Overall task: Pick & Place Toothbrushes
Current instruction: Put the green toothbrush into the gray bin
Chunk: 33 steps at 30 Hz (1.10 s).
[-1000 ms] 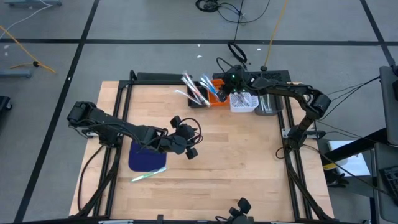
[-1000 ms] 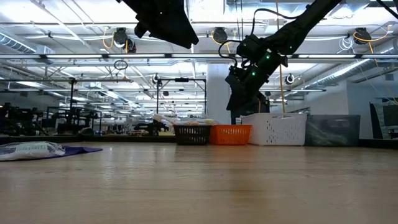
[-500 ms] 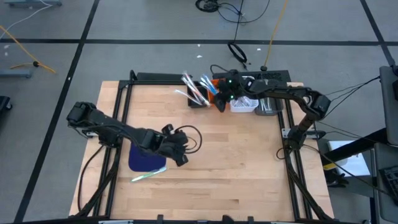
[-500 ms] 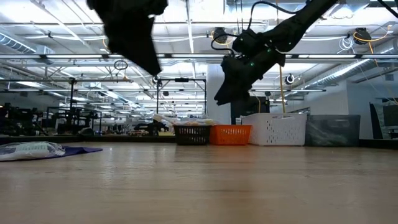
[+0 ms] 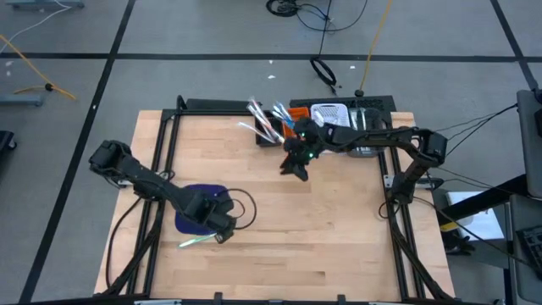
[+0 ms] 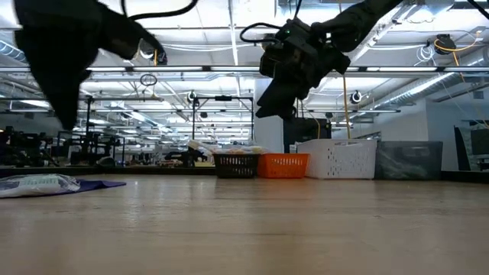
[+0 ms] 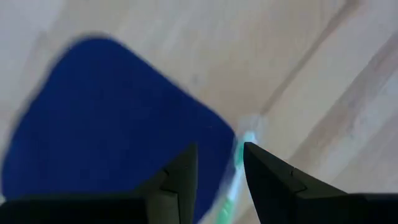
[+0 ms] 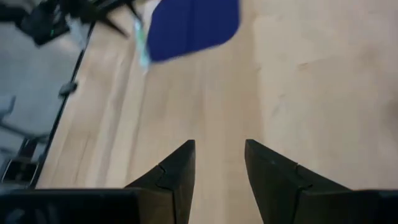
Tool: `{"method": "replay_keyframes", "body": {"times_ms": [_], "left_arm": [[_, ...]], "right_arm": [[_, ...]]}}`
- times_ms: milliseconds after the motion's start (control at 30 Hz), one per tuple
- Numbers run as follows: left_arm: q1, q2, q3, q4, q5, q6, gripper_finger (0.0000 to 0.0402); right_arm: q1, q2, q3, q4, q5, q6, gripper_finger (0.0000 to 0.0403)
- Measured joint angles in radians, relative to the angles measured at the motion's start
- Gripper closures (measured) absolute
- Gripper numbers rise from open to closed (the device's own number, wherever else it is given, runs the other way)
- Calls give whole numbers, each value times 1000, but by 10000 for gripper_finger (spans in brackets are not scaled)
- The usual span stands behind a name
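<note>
Since a second ago the left arm has swung from the bench's middle back toward seven o'clock, and the right arm has drawn away from the bins toward the centre.

The bench (image 5: 339, 237) carries everything. Across it, the left arm now ends over the near edge of the dark blue mat (image 5: 193, 203), and the right arm reaches in from two o'clock. The mat lies at about eight o'clock from the bench's centre; it seems to serve as the pick-up spot.

At twelve o'clock a row of bins sits against the far edge: a black bin (image 5: 269, 134), an orange bin (image 5: 296, 113), a white bin (image 5: 329, 113) and a grey one beyond. Several toothbrushes (image 5: 261, 120) stand tilted in and around the black bin, leaning on its wall, likely dropped there as sorted.

The left gripper (image 7: 214, 169) is coming down, still well above the mat's edge, its jaws parted with nothing between them; a lone toothbrush (image 7: 235, 167), white with green, lies just off the mat directly ahead, so this looks like the approach to a grasp. From overhead that brush lies on bare wood at the mat's six o'clock side.

The right gripper (image 8: 217, 165) hangs above open wood, jaws apart and empty, probably free after a drop-off.
</note>
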Motion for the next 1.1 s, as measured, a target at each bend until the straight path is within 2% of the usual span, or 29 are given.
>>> {"method": "replay_keyframes", "body": {"times_ms": [100,267,433,567,767,1100], "left_arm": [[-33,0,-23,6,33,-70,270],[-85,0,-49,17,33,-150,270],[-125,0,-94,132,41,-155,270],[-146,0,-129,201,42,-162,270],[-152,0,-163,203,60,-208,270],[-152,2,-208,306,77,-213,270]], "right_arm": [[41,0,0,-47,1,-26,271],[106,0,-8,-127,12,-51,276],[165,0,-58,-134,13,-45,277],[198,0,-99,-124,15,-40,277],[236,0,-139,-52,16,-2,277],[245,0,-155,-2,16,4,277]]}}
